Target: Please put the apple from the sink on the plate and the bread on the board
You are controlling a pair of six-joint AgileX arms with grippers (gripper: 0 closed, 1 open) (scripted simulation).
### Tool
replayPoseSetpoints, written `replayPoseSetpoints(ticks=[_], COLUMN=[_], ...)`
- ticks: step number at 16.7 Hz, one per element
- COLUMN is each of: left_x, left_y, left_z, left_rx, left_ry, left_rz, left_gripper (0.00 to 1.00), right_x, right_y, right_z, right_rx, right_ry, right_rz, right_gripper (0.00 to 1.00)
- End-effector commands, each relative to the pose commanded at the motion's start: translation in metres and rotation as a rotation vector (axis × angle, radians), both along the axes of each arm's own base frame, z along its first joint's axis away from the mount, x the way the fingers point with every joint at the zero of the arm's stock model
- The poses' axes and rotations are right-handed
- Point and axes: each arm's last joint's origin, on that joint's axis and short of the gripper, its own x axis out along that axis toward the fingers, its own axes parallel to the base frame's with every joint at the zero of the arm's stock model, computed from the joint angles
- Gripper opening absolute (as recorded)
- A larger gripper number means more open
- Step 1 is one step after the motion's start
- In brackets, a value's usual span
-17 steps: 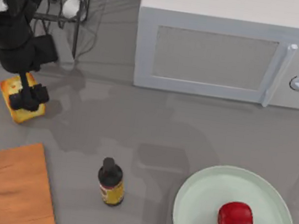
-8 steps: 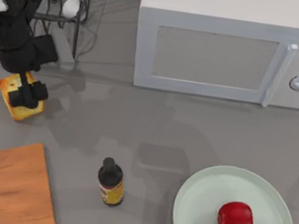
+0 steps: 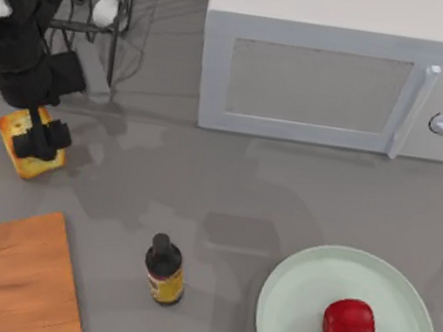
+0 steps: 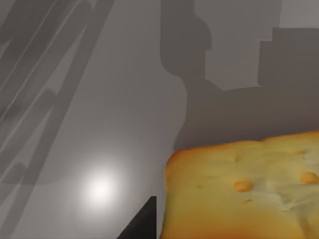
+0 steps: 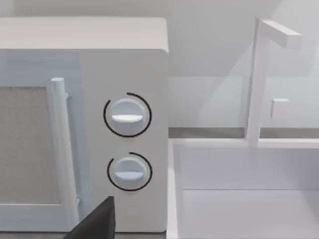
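the grey bench (image 3: pixel 226 191) carries a microwave (image 3: pixel 341 75) at the far side, a wire rack (image 3: pixel 96 0) at the far left, and a white sink (image 5: pixel 244 189) at the right edge. a dark bottle (image 3: pixel 164 269) stands near the middle, between the board (image 3: pixel 3 280) at the near left and the plate (image 3: pixel 300 309) at the near right. the apple (image 3: pixel 349 324) lies on the plate.

compared with one second ago, the bread (image 3: pixel 20 131) and the left claw (image 3: pixel 39 139) are slightly farther from the board and a little to the left; the rest did not change.

the left arm reaches down from the far left, and its claw is closed around the bread, with dark fingers (image 3: pixel 57 135) on both sides of it. the bread is well apart from the board. a dark finger (image 5: pixel 97 221) of the right claw faces the microwave knobs; how far open it is i cannot tell.
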Motion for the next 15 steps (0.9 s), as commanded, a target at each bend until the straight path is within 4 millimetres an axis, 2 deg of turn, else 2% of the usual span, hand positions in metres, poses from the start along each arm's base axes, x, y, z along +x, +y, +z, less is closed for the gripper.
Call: replayPoseSetpoints(ticks=[1,3,5,11,13,15], left_x=[0.005,0.006,0.009,0.006,0.005,0.005], left_y=[-0.003,-0.002,-0.002,-0.003,-0.003,-0.003], left_z=[0.026,0.03,0.046,0.116,0.126,0.126], left_rx=[-0.013,-0.012,-0.013,-0.011,-0.013,-0.013], left_ry=[-0.096,-0.097,-0.098,-0.086,-0.096,-0.096], left_rz=[-0.005,-0.002,-0.002,-0.01,-0.005,-0.005], left_gripper=[0.0,0.0,0.0,0.0,0.0,0.0], right_x=[0.0,0.0,0.0,0.0,0.0,0.0], right_y=[0.0,0.0,0.0,0.0,0.0,0.0], right_z=[0.0,0.0,0.0,0.0,0.0,0.0], right_rx=[0.0,0.0,0.0,0.0,0.0,0.0], right_ry=[0.0,0.0,0.0,0.0,0.0,0.0], right_rz=[0.0,0.0,0.0,0.0,0.0,0.0], right_gripper=[1.0,1.0,1.0,1.0,1.0,1.0])
